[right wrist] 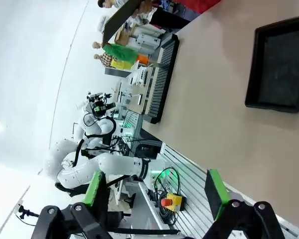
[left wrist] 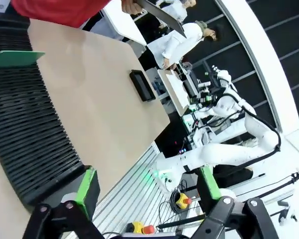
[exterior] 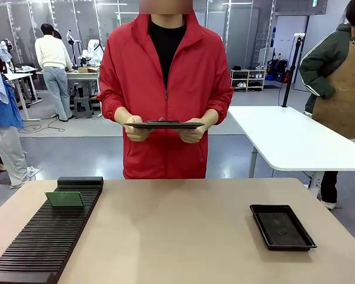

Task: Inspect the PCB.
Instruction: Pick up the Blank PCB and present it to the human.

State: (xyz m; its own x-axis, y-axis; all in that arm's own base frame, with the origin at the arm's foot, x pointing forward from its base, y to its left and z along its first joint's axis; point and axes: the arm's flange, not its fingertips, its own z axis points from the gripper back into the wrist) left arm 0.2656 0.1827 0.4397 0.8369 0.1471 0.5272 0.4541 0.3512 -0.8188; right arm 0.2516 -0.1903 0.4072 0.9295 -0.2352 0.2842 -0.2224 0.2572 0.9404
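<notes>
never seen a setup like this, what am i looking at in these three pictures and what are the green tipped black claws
It is a two-armed robot at a beige table. The front picture looks across it from between the arms. The other two come from cameras on each wrist, so the claws are the robot's own: the left gripper and the right gripper, both open and empty. On the table lie a long black slotted rack with a thin green circuit board, the PCB, propped at its far end, and a shallow black tray. Across the table a person in a red jacket holds a dark flat tablet.
</notes>
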